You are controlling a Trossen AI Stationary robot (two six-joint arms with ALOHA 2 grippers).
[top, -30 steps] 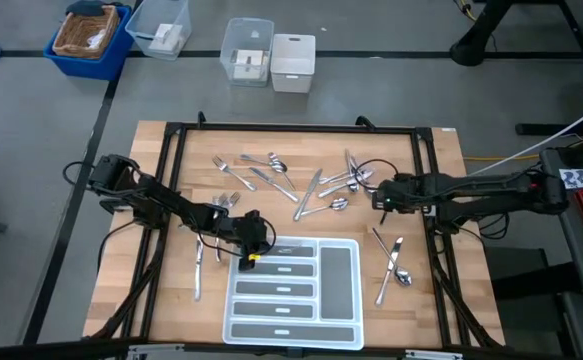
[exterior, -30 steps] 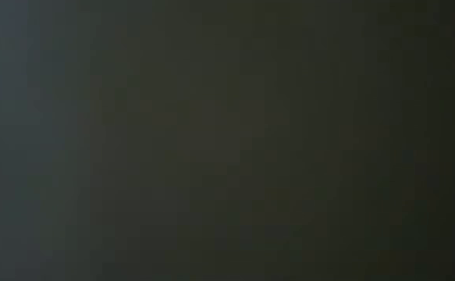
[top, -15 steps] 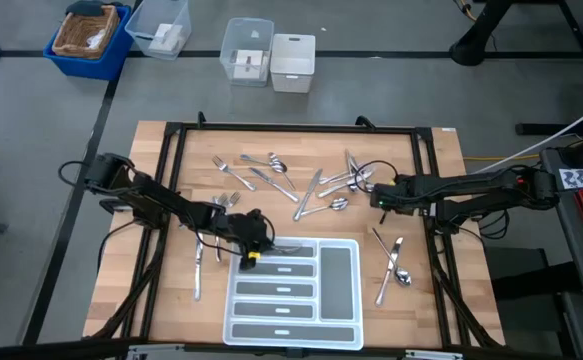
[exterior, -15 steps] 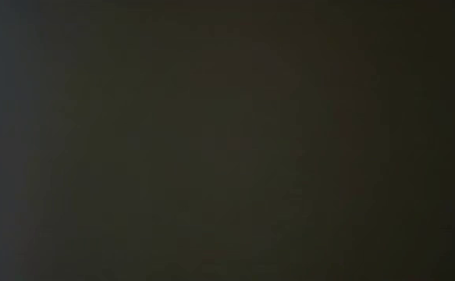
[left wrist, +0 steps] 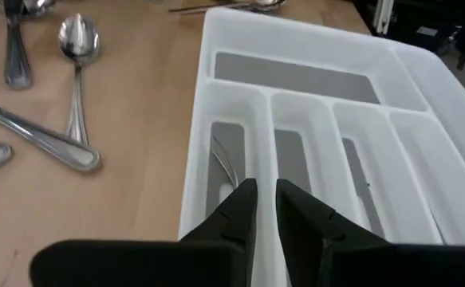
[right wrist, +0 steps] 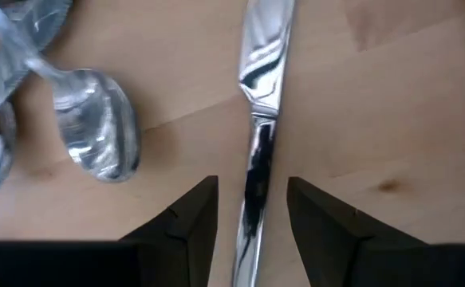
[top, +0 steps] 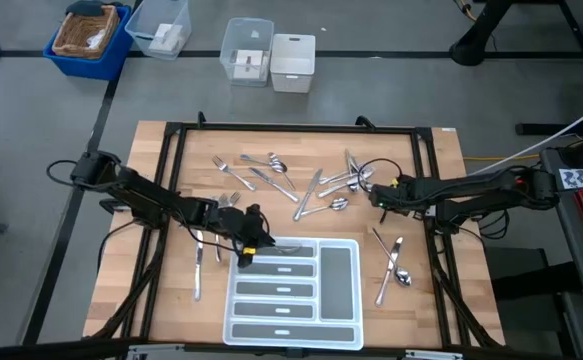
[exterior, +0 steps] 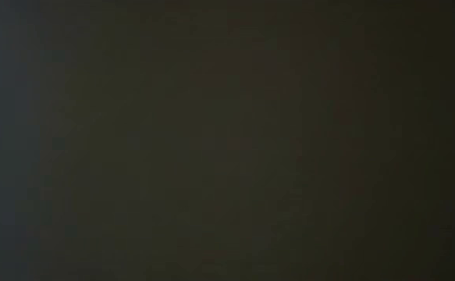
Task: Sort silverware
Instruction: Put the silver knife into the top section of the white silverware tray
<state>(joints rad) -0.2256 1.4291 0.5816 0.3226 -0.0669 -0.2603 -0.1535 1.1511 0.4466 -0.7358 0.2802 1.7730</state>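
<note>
White tray (top: 336,275) sits at lower centre of the high view on the wooden worktop (top: 451,290), with one piece of silverware lying in one of its long slots. Left gripper (top: 248,247) hangs over the tray's upper-left corner; in its wrist view the fingers (left wrist: 236,209) stand a narrow gap apart with nothing between them, above the end slot, where a fork (left wrist: 224,166) lies. Two loose pieces lie left of the tray, two to its right. Right gripper (top: 379,197) is at centre right, low over the worktop, fingers part open on either side of a knife (right wrist: 258,119), not clamped; a spoon (right wrist: 96,131) lies beside it. The main silverware pile (top: 291,178) is scattered across the upper centre. Low view is dark.
</note>
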